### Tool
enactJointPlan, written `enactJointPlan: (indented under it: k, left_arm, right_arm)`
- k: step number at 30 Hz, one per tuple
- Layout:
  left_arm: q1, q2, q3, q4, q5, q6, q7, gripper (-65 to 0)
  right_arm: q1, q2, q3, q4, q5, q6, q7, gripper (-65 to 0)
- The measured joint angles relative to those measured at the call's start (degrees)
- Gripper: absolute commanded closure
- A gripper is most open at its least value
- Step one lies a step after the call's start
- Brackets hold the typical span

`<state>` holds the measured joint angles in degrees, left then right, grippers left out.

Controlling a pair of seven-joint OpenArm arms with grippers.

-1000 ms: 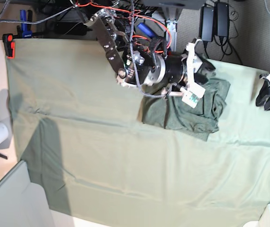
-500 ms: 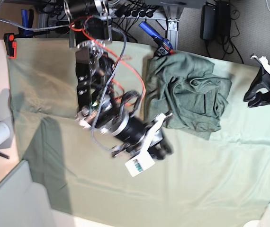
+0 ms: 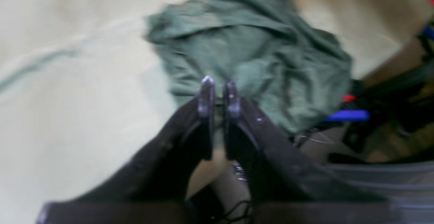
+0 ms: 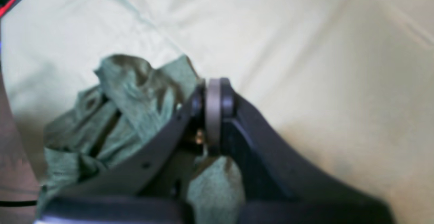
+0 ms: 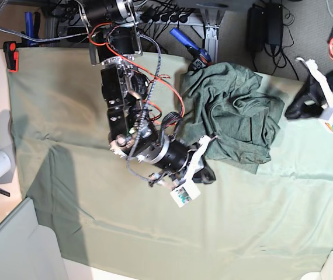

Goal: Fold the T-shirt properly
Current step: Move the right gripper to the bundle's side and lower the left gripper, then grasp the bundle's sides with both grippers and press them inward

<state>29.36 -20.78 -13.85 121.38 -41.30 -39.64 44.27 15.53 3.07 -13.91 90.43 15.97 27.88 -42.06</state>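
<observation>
env: robotics lab | evidence: cloth-covered bench point(image 5: 67, 105), clamp point(image 5: 11, 53), power bricks point(image 5: 264, 26), cable runs point(image 5: 155, 11)

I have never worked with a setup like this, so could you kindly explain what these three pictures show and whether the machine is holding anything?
This is a robot with two arms, each ending in a two-fingered gripper. The base picture looks down on a table under a pale green cloth. A crumpled dark green T-shirt lies near the far edge, not yet folded.

The other two pictures come from cameras mounted on the wrists, looking along the fingers. The right gripper is shut, with the shirt bunched beside and behind it; I cannot tell whether fabric is pinched. In the base view it sits at the shirt's near left edge.

The left gripper is nearly shut and appears empty. It hangs off to the side, apart from the shirt.
</observation>
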Motion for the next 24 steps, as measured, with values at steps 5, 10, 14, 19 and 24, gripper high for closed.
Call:
enactJointPlan:
  k: [5,10,14,19,24]
  left_arm:
    - [0.1,2.8,11.5,0.0,14.6,0.0,-6.6,-1.7]
    - [0.1,3.3,18.2,-0.3,17.2,-0.1,-6.6,-1.7]
    - [0.1,3.3,18.6,-0.3,17.7,0.0,-7.5,-1.7]
    - [-0.5,3.3,18.7,-3.1,17.6,-0.1,-8.6,-1.7]
    - [-4.3,3.3,18.7,-10.7,17.8,0.0,-10.2,-1.7]
  right_arm:
    - [2.4,0.0,-0.1,-7.7,-2.4,0.0,2.5,0.0]
    - [7.0,-0.1,-0.1,-14.4,-2.2,0.0,2.9,0.0]
    - [8.2,-0.1,-0.1,-16.0,-2.1,0.0,2.8,0.0]
    - [8.1,-0.1,-0.1,-16.6,-0.5,0.0,2.8,0.0]
    - [8.1,-0.2,-0.2,-16.6,0.5,0.0,1.7,0.0]
